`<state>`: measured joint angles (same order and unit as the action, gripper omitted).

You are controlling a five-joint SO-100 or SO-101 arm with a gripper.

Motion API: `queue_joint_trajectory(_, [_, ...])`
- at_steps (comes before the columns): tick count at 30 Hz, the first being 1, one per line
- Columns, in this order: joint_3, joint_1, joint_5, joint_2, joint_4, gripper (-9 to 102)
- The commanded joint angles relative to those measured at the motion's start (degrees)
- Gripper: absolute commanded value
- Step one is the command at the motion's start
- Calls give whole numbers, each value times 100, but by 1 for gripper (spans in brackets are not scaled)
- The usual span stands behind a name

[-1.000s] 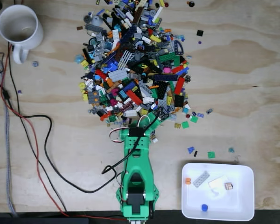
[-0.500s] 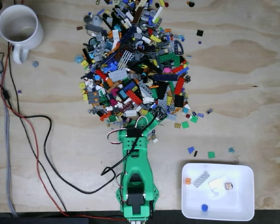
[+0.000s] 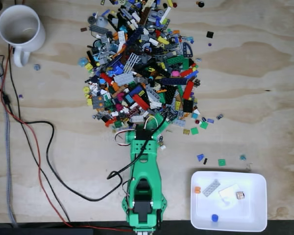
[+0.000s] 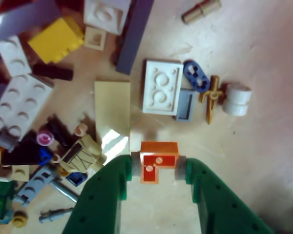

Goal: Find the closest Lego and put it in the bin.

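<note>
Green 3D-printed arm's jaws are closed narrow on a small orange L-shaped Lego piece with two studs; grey pads touch both its sides in the wrist view. It sits at the near edge of the big mixed-colour Lego heap, so it looks like the closest reachable brick, hence the pick. Cannot tell if it's lifted off the plywood tabletop or resting on it.

Neighbours just beyond the jaws: tan flat tile, white rectangular upturned plate, blue rounded link, gold cross-shaped pin. None touch the orange piece, so the lift should come away clean.

Shallow white rectangular plastic tray, the bin, sits lower right in the fixed view, well apart from the heap, a few bricks already inside.

In the fixed view the arm body hides the jaws and the orange piece. Wrist view is soft; left-edge heap pieces are cut off and hard to identify.
</note>
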<state>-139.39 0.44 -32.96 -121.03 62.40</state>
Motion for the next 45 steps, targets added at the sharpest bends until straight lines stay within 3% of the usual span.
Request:
queue_joint_trajectory(1, [1406,492,-501,-158,765,6])
queue_joint_trajectory(6, [2602,1459,-1055,-158,1459,6])
queue_joint_trajectory(10, [2953,2839,-1758,-404,1547,6])
queue_joint_trajectory(19, [2566,6249,-3797,-993,967,6])
queue_joint_trajectory(27, [1538,8139,-5001,-1661,229,6])
queue_joint_trajectory(32, [967,8376,-5212,-1942,-132,7])
queue_joint_trajectory(37, [800,8165,-5062,-2065,-501,20])
queue_joint_trajectory(42, [914,7506,-4755,-2382,-958,24])
queue_joint_trajectory(45, [1169,6609,-4562,-2672,-668,24])
